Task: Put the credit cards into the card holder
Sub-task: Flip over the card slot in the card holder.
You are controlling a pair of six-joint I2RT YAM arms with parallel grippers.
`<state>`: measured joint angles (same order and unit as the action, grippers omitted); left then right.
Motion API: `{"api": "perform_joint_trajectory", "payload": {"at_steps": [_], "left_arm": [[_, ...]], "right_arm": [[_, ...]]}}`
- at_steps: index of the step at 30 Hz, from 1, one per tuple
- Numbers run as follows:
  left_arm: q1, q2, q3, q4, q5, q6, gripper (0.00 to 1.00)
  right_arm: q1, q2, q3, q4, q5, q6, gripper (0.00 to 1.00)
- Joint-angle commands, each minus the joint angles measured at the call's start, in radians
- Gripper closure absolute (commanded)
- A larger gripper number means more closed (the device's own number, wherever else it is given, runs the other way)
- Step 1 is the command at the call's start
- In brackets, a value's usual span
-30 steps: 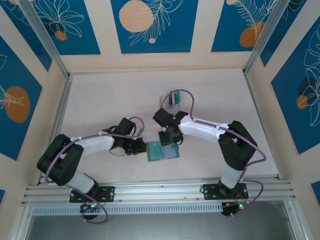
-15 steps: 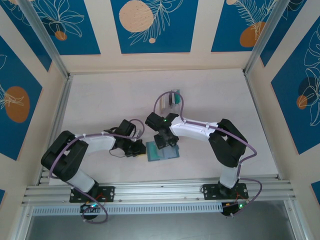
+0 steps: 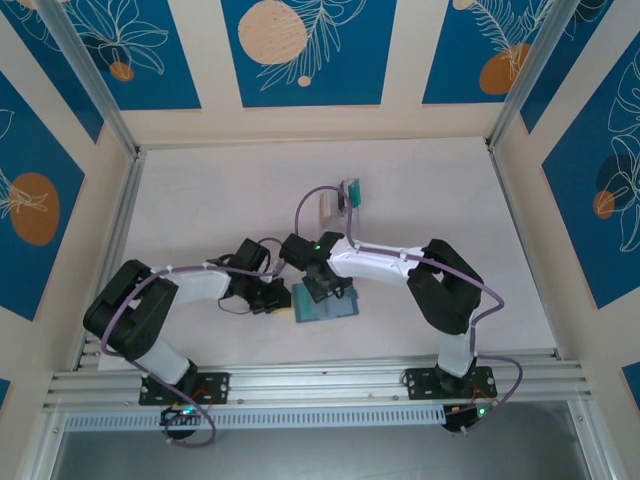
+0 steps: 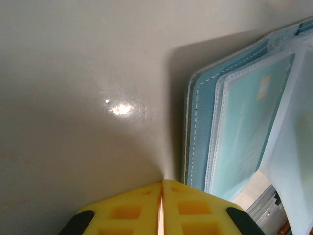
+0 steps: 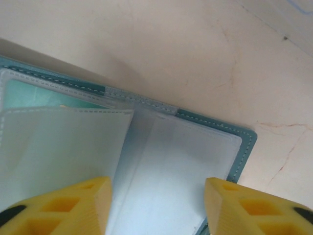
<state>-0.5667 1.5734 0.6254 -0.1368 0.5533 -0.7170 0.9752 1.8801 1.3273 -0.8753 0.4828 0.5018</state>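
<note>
Top external — right end effector point(image 3: 324, 291) hangs over card holder point(image 3: 343, 308).

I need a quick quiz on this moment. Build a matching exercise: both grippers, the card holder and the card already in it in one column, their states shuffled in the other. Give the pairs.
Column one:
1. left gripper
2. right gripper
3. card holder
4. teal card

Column two:
A. lying open on the table
B. jaws apart, above the open holder
C. jaws closed, beside the holder's edge
D. inside a see-through pocket

Pairs: 1-C, 2-B, 3-A, 4-D
</note>
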Motion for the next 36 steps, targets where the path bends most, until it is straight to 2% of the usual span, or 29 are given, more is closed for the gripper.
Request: {"api": "perform_joint_trajectory", "payload": {"at_steps": [1,7,9,12,16,19,23,26,33,36], "left_arm": [[-0.006,0.041,-0.028,0.052,-0.012,-0.005,0.9],[-0.006,0.043,-0.026,0.059,-0.01,-0.007,0.9],[-0.006,0.042,-0.026,0.058,-0.008,-0.006,0.9],[-0.006,0.047,-0.026,0.059,-0.007,-0.005,0.9],[-0.009,0.062,-0.028,0.075,-0.006,-0.009,0.9],[-0.014,0.074,-0.028,0.09,0.0,-0.017,0.9],[-0.016,0.068,-0.025,0.091,0.0,-0.023,0.9],[-0.016,0.061,-0.024,0.083,-0.002,-0.024,0.9],[-0.003,0.022,-0.022,0.071,-0.002,-0.045,0.91],[0.008,-0.019,-0.014,0.043,-0.002,-0.042,0.9]], "right_arm": [[0.009,0.004,0.021,0.012,-0.008,-0.01,0.55],[0.005,0.021,0.008,0.075,-0.11,-0.026,0.81],[-0.003,0.027,-0.005,0.104,-0.165,-0.031,0.86],[-0.017,0.023,-0.026,0.148,-0.25,-0.029,0.92],[-0.031,0.029,-0.053,0.193,-0.332,-0.029,0.93],[-0.058,0.051,-0.088,0.235,-0.405,-0.011,0.91],[-0.084,0.059,-0.121,0.263,-0.439,0.011,0.85],[-0.1,0.01,-0.143,0.275,-0.439,0.026,0.75],[-0.137,-0.076,-0.112,0.176,-0.394,0.001,0.63],[-0.157,-0.106,-0.099,0.156,-0.43,-0.021,0.58]]}}
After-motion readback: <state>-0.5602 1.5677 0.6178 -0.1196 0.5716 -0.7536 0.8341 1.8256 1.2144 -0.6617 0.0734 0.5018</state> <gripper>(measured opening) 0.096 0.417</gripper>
